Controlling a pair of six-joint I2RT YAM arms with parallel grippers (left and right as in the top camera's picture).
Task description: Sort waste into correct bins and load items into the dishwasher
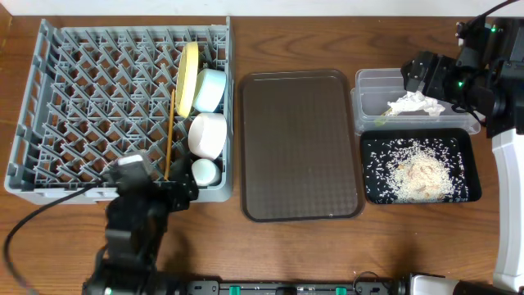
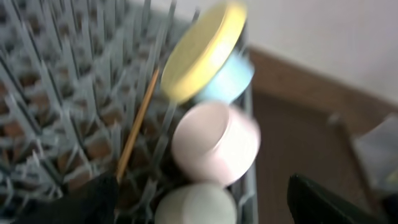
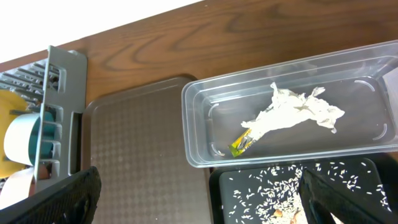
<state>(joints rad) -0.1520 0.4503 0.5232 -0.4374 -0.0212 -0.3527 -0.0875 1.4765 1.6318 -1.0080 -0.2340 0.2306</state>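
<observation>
The grey dish rack holds the yellow plate, light blue bowl, white bowl, small white cup and chopsticks along its right side. My left gripper is open just in front of the cup, with the white bowl and plate beyond. The clear tub holds the napkin and green-yellow wrapper. The black tray holds rice scraps. My right gripper is open and empty above the tub.
The dark brown serving tray lies between the rack and the bins. The bare wooden table runs along the front. The right arm's white link stands at the right edge.
</observation>
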